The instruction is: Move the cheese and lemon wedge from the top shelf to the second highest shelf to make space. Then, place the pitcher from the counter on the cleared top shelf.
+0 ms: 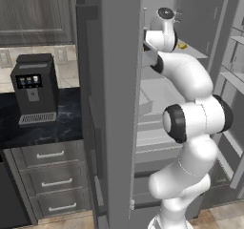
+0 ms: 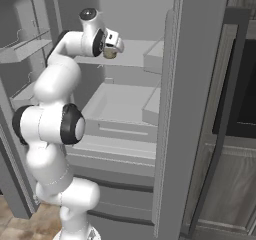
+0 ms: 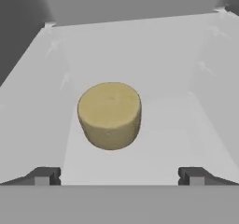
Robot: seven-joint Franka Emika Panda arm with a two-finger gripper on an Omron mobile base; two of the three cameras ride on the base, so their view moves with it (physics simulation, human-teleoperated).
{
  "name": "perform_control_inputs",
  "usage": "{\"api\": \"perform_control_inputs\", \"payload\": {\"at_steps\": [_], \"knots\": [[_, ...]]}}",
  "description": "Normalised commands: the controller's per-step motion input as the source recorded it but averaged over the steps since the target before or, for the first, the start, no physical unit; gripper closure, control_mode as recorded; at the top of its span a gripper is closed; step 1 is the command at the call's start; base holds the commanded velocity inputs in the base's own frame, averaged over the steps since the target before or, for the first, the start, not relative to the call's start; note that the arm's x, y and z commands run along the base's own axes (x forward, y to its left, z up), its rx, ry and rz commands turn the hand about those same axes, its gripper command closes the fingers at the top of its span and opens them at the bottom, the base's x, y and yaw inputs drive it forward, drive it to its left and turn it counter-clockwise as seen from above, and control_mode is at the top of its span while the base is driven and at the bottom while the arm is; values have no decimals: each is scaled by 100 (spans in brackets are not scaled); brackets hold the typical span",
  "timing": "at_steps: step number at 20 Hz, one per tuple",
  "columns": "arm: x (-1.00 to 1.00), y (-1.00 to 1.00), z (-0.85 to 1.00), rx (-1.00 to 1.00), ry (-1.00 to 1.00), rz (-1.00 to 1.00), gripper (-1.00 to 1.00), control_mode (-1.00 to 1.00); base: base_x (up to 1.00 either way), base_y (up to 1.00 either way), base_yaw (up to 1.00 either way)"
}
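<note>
The task is only at its beginning: the small round yellow-tan cheese sits on the flat light grey top shelf, in front of the gripper with wide, empty jaws, so every move remains.

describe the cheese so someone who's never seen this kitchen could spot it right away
Look into the open grey fridge, up at the top shelf, where the arm's open gripper points. The cheese sits there on the pale slab: a squat, round, yellow-tan cylinder, unlike the tiny bright yellow lemon wedge on the same shelf.

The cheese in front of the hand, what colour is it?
Yellow-tan, slightly mottled. The cheese shows best in the hand view, sitting on the light grey shelf.
</note>
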Motion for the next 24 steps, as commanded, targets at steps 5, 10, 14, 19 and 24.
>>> {"api": "perform_control_inputs", "payload": {"at_steps": [5, 10, 14, 19, 24], "knots": [[38, 0, -5, 0, 0, 0, -100, -100, 0, 0, 0], [38, 0, -7, 0, 0, 0, -100, -100, 0, 0, 0], [35, 0, -9, 0, 0, 0, -100, -100, 0, 0, 0], [24, 0, -15, 0, 0, 0, 100, -100, 0, 0, 0], [16, 0, -20, 0, 0, 0, 100, -100, 0, 0, 0]]}}
